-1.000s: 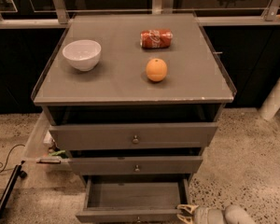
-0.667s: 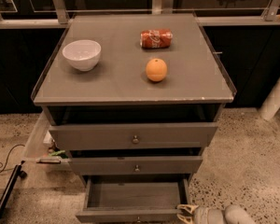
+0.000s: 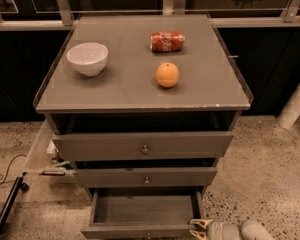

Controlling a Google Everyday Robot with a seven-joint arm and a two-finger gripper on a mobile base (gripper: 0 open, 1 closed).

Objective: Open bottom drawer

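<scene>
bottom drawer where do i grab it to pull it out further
Take the small round knob at the middle of the bottom drawer's flat front, coming from the front; it is the only part that sticks out. The gripper sits low by the drawer's right front corner.

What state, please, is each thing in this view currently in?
Slim grey bottom drawer with round knob: pulled open, looks empty.
Medium-width grey middle drawer: pushed in.
Wide grey top drawer: pushed in.
Red soda can: lying on its side.
White ceramic bowl: upright.
Round orange fruit: whole.
Robot's tool: beside the bottom drawer's right front corner.
</scene>
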